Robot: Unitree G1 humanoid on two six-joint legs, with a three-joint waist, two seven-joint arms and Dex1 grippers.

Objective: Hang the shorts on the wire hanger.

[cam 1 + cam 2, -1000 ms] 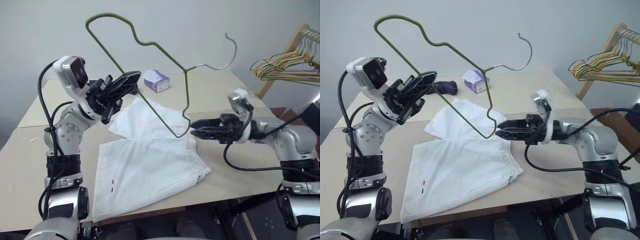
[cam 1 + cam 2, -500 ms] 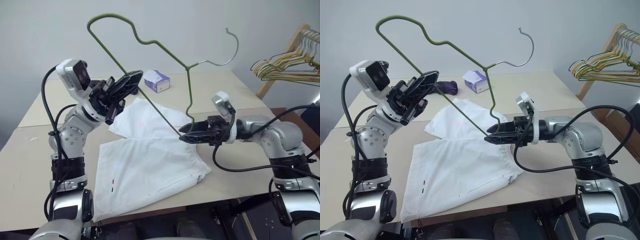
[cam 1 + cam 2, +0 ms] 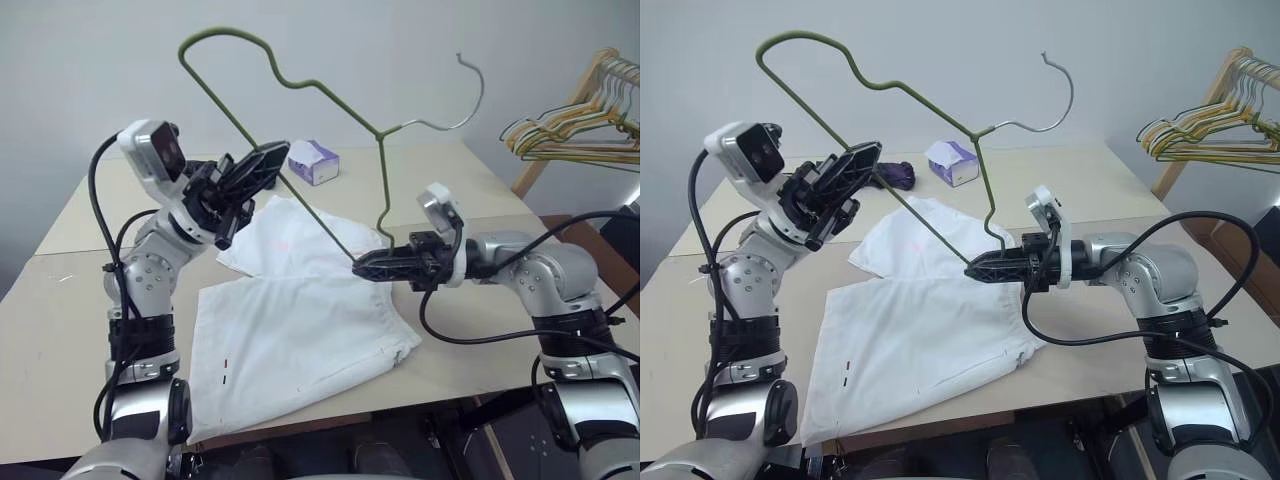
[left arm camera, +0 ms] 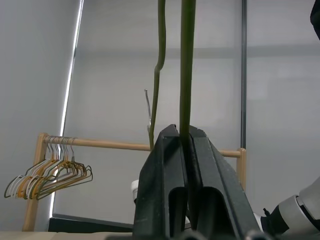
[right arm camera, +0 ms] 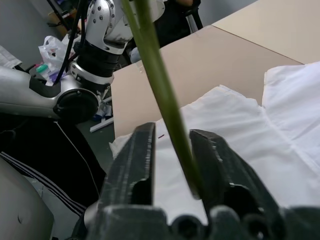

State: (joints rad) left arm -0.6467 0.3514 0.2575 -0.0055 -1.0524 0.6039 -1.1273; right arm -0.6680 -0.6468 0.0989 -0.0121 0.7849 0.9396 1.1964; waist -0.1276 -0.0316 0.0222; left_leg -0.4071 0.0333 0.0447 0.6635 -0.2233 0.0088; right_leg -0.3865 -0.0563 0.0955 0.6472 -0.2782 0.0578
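Observation:
The wire hanger (image 3: 300, 85), thin and olive green, is held up in the air over the table, its hook (image 3: 470, 100) pointing to the right. My left gripper (image 3: 268, 158) is shut on its long straight side, and the wire (image 4: 186, 75) rises from between the fingers. My right gripper (image 3: 357, 268) is closing on the hanger's lowest corner just above the cloth, with the wire (image 5: 160, 90) running between its fingers (image 5: 215, 150). The white shorts (image 3: 300, 330) lie spread flat on the table under both grippers.
A white-and-purple tissue box (image 3: 313, 160) stands at the back of the beige table (image 3: 60, 300), with a dark purple bundle (image 3: 895, 175) near it. A wooden rack with several coloured hangers (image 3: 570, 130) stands off the table at the right.
My right gripper moved left to the hanger's lowest corner and began to draw its fingers together around the wire. The left gripper and the shorts have stayed put.

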